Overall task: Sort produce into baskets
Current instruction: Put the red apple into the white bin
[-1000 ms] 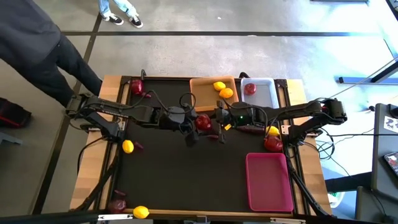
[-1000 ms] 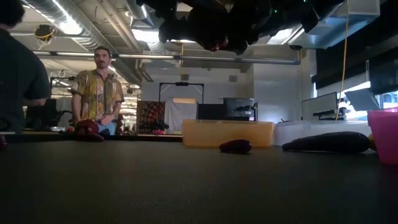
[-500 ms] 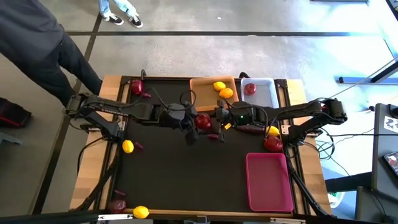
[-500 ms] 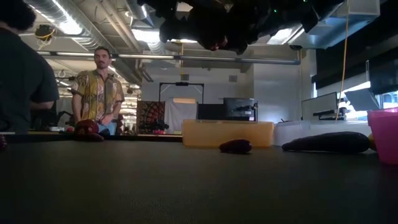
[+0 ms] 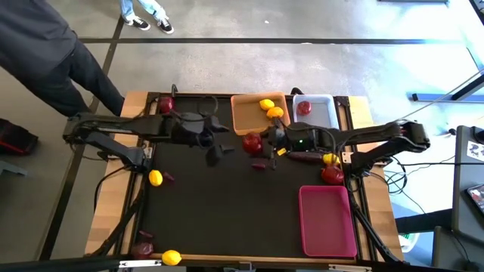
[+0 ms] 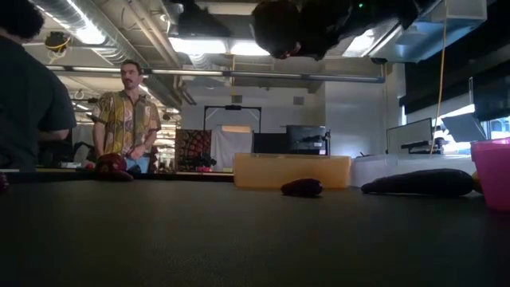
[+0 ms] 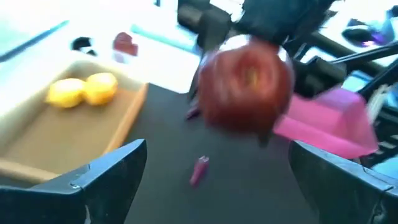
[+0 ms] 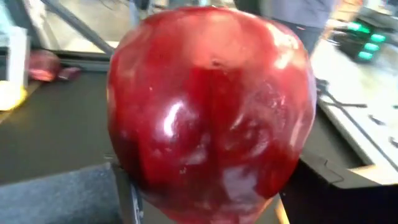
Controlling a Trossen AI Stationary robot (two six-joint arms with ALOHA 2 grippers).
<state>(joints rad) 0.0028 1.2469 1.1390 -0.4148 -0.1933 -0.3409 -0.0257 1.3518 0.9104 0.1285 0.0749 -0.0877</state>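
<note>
Red apple (image 5: pixel 252 141): held in the right gripper (image 5: pixel 261 143), fingers pinched on its sides, above the mat just at 6 o'clock of the orange basket (image 5: pixel 243 119). A second ago both grippers met at this apple near mat centre; the left gripper (image 5: pixel 214 152) has since let go and drawn back toward 9 o'clock, fingers spread and empty. Judged: hand-over complete, apple now the right arm's to deliver.

White basket (image 5: pixel 324 112): at 2 o'clock of the apple, already holding one red apple (image 5: pixel 304 107); the likely destination.

Orange basket: two lemons (image 5: pixel 270 108) inside, at its 3 o'clock end.

Pink basket (image 5: pixel 327 221): at 5 o'clock, nothing seen in it.

Loose on the mat: small purple piece (image 5: pixel 259 163) directly below the held apple; long purple piece (image 5: pixel 302 157), lemon (image 5: pixel 330 159) and apple (image 5: pixel 332 174) at 4 o'clock; lemon (image 5: pixel 155 178) at 8 o'clock; more produce at the far corners.

Obstacles: the orange basket's rim and lemons lie beside the path to the white one; a person stands (image 5: pixel 45 53) at the table's 10 o'clock corner.
</note>
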